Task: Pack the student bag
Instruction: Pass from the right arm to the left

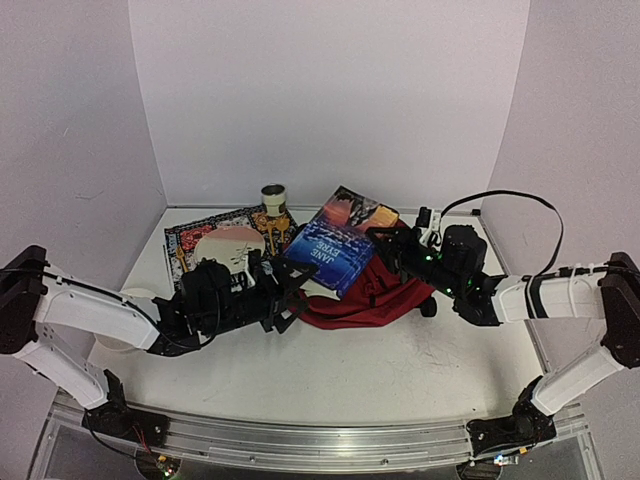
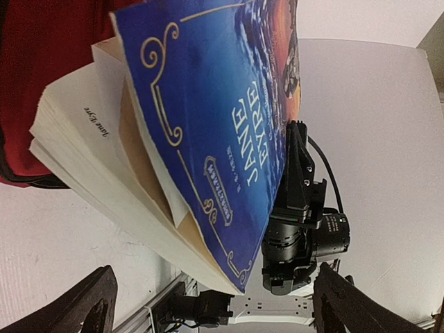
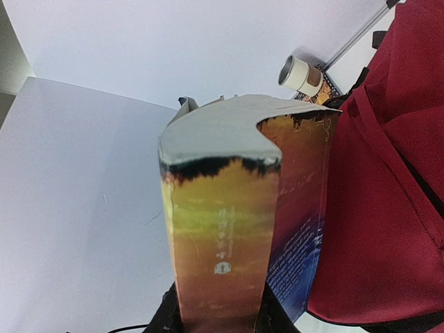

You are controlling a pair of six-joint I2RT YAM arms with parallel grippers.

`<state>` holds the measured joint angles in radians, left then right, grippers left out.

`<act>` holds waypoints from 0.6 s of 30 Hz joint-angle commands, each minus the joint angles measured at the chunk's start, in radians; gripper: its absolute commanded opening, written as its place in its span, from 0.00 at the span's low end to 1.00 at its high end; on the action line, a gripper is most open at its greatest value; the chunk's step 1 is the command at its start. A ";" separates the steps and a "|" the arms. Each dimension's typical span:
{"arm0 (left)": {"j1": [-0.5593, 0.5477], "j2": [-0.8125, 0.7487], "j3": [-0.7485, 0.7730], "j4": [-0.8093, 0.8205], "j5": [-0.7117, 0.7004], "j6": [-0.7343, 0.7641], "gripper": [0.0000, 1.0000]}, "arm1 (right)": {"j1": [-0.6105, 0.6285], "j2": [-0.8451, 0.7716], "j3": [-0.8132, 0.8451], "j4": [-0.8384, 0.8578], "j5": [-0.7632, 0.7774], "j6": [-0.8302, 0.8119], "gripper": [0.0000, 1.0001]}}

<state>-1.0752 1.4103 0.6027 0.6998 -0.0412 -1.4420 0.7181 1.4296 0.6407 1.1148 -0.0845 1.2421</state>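
I see the student bag (image 1: 362, 298) slumped on the worktop (image 1: 400, 370), a bit right of centre, dark-red fabric, lying between the two arms. The right gripper (image 1: 388, 243) is clamped on the orange end of a blue Jane Eyre paperback (image 1: 332, 248) and holds it tilted above the bag's left part. In my left wrist view the front cover gapes a little off the page block. The left gripper (image 1: 292, 290) has its jaws wide apart with nothing in them. It sits just beside the book's blue end, and I can't tell whether it touches it. Behind the left arm there is a patterned mat (image 1: 195, 238) with a pale round plate (image 1: 228, 245) on it. A cream cup or roll (image 1: 273, 197), can't tell which, stands at the mat's back right corner
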 commanded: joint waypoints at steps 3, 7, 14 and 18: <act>-0.005 0.106 0.103 0.137 0.080 -0.038 1.00 | 0.004 -0.101 0.081 0.445 0.014 0.050 0.00; -0.005 0.161 0.128 0.169 0.097 -0.065 0.99 | 0.004 -0.113 0.071 0.454 0.017 0.059 0.00; -0.003 0.228 0.147 0.230 0.072 -0.106 0.99 | 0.008 -0.127 0.063 0.461 0.008 0.072 0.00; 0.015 0.240 0.130 0.312 0.021 -0.114 0.97 | 0.012 -0.140 0.036 0.465 0.005 0.085 0.00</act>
<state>-1.0737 1.6365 0.7097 0.8794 0.0295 -1.5315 0.7190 1.3832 0.6405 1.1141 -0.0772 1.2856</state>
